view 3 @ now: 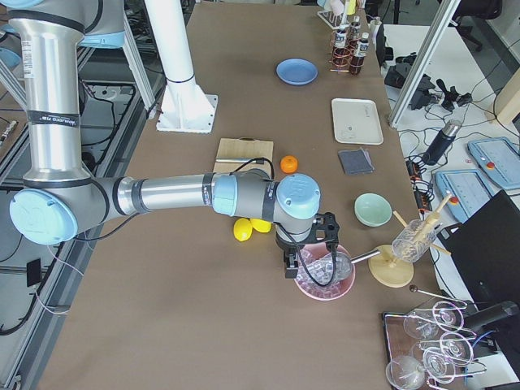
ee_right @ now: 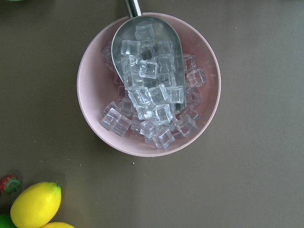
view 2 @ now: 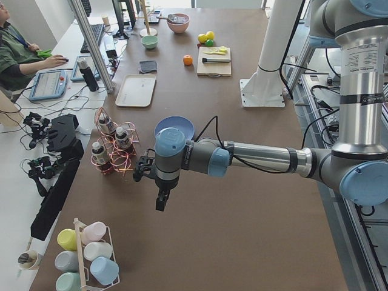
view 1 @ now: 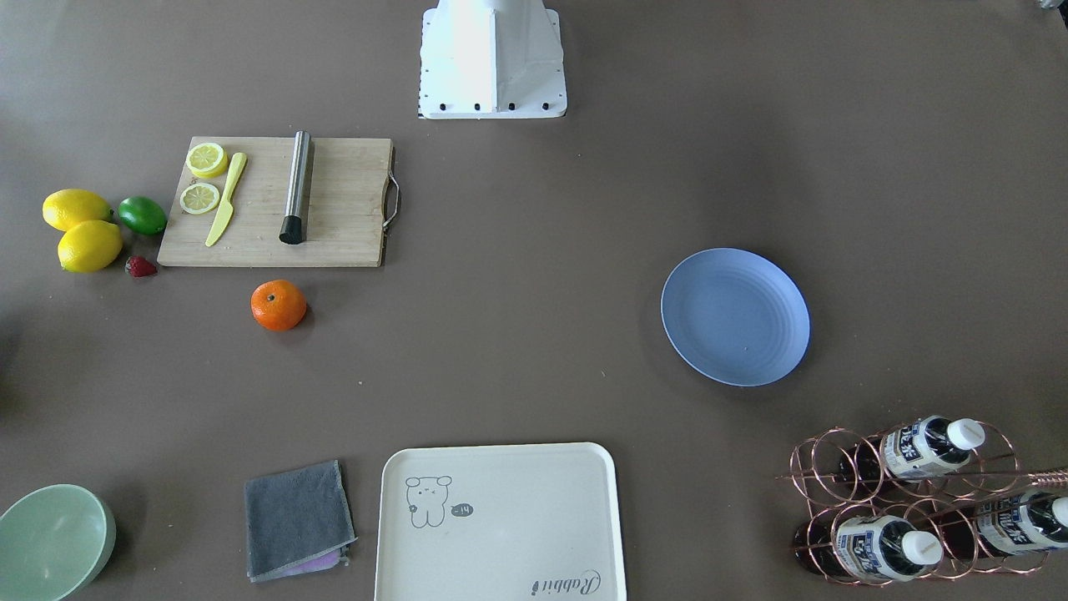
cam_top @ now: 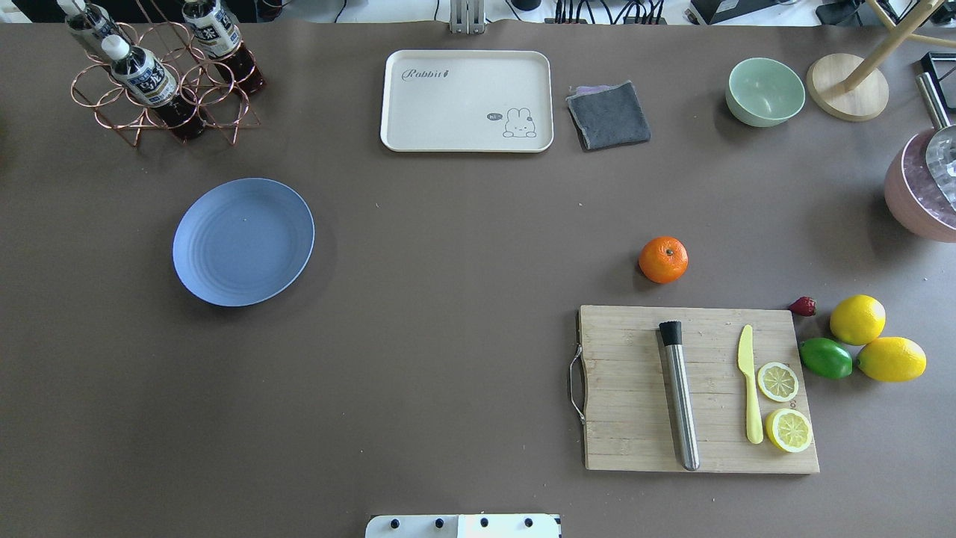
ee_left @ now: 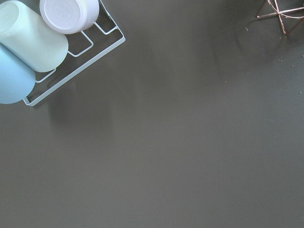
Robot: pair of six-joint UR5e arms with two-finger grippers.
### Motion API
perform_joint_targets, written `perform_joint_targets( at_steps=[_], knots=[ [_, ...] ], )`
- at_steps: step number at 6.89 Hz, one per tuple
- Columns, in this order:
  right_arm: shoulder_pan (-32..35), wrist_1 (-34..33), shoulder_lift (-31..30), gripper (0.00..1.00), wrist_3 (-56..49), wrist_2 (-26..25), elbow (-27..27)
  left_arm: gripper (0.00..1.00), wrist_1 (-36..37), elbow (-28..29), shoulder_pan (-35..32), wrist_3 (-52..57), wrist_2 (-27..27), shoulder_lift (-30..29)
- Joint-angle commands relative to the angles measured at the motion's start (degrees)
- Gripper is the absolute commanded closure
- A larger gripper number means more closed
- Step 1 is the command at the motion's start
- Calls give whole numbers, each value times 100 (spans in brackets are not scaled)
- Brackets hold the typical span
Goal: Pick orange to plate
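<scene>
Sitting on the table [cam_top: 448,299] just beside the cutting board [cam_top: 627,388]: orange [cam_top: 663,260], well apart from the plate [cam_top: 243,241]. Left gripper [view 2: 160,202] hangs near the bottle rack [view 2: 115,151], right gripper [view 3: 289,266] over the pink ice bowl [ee_right: 84,95]. Can't tell how far either's fingers are apart.

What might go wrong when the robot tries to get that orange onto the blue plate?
The orange is round and lies loose on the table, so a poor pinch may send it rolling toward the cutting board. The plate sits far across the table, so a weak grip could drop it on the way.
</scene>
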Motion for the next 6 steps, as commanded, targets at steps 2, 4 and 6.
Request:
perform_joint_targets(
  at_steps=[2,4,6],
  knots=[
    [0,0,-4,0,0,-7,-11,2,0,-8,0,-2,-6,-22],
    [0,0,-12,0,0,2,-2,2,9,-8,0,7,3,-48],
    [0,0,-4,0,0,-7,-11,2,9,-34,0,7,-6,-57]
  ],
)
